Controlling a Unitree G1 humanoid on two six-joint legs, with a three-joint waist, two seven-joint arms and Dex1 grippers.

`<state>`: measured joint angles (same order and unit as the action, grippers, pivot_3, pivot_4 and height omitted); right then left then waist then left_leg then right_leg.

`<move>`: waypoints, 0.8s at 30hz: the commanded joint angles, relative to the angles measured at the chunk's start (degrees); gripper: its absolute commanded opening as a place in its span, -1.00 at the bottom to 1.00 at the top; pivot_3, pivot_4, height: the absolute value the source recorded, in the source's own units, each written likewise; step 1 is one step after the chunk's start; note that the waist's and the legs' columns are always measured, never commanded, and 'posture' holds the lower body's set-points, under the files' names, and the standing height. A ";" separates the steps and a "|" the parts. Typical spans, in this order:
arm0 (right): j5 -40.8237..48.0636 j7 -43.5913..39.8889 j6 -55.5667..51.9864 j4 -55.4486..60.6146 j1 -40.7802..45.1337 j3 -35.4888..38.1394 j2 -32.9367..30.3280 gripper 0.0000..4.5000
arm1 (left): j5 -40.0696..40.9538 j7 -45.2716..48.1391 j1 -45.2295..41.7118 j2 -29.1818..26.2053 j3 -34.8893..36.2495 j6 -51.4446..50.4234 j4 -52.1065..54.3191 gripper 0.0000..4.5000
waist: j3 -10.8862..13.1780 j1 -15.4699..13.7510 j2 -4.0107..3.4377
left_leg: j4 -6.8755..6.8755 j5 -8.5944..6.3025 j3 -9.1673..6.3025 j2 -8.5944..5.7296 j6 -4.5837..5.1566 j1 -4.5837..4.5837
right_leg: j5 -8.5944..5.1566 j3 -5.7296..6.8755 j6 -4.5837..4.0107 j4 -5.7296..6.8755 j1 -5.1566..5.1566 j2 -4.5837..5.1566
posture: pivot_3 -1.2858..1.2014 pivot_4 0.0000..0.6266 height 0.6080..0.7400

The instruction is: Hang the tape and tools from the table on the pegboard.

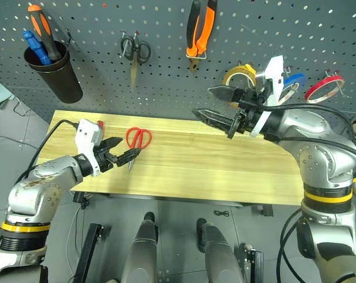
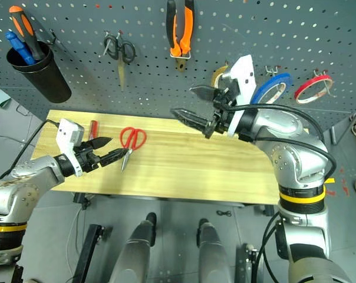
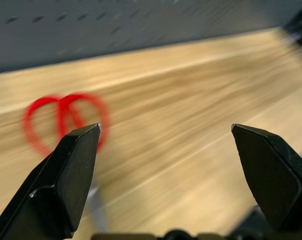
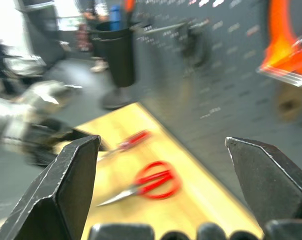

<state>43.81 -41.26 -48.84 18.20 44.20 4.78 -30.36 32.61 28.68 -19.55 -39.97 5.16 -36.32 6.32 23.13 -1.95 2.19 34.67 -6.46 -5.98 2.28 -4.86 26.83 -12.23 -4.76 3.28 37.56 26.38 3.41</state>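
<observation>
Pegboard [image 1: 166,71] forms the back wall: a dark grey-blue perforated panel fitted with metal hooks. Hung on it are the pliers [image 1: 200,29] with orange-and-black handles, small black-handled scissors [image 1: 134,50], a yellow tape roll [image 1: 237,75], the blue tape [image 1: 294,79] and a red ring [image 1: 325,86]. A black cup [image 1: 54,72] on the panel's left side holds an orange screwdriver [image 1: 43,28] and a blue screwdriver [image 1: 35,46].

Below the panel stands the table [image 1: 225,159], a pale wooden plank top with lengthwise grain; grey floor surrounds it. On its left part lie the red-handled scissors [image 1: 137,141], blades pointing toward the near edge, and the slim red-handled screwdriver [image 2: 92,128] just to their left.

The right gripper [image 1: 216,105] hangs above the table's rear middle, in front of the yellow roll, fingers spread wide and empty. The left gripper [image 1: 120,151] is well above the table's left part, fingers likewise wide apart and holding nothing; its tips are well above the scissors, not touching them.
</observation>
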 commanded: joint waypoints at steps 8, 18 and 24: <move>0.49 -8.12 4.01 7.55 -8.22 -4.86 -3.59 0.98 | -17.90 -13.85 -3.48 8.48 -5.77 0.18 -10.02 1.00 | -0.02 -0.10 0.04 | 0.18 -0.01 0.00 -0.01 0.02 0.11 | -0.01 0.10 0.04 0.04 -0.02 0.03 | 0.13 0.15 1.00; -8.49 -13.66 12.36 6.32 -13.43 -10.52 -7.13 0.98 | -24.88 -15.00 -9.86 15.40 -9.00 0.90 -21.18 1.00 | -0.05 0.58 0.07 | 0.23 0.03 -0.02 -0.03 0.08 0.12 | 0.02 0.11 0.08 0.11 -0.03 0.04 | 0.12 0.16 1.00; -10.72 -15.76 16.06 4.42 -16.05 -9.69 -8.83 0.98 | -27.63 -14.84 -12.06 17.29 -9.94 -1.07 -25.81 1.00 | -0.13 1.12 0.11 | 0.26 0.05 -0.02 -0.05 0.11 0.07 | 0.02 0.13 0.09 0.14 -0.10 0.07 | 0.12 0.14 1.00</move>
<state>33.62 -56.33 -35.00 21.72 28.40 -6.49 -38.84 6.51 13.86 -32.50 -23.07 -3.66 -36.13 -18.37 23.00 -0.82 2.29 34.92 -6.40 -6.00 2.24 -4.75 26.86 -12.21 -4.63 3.36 37.70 26.25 3.48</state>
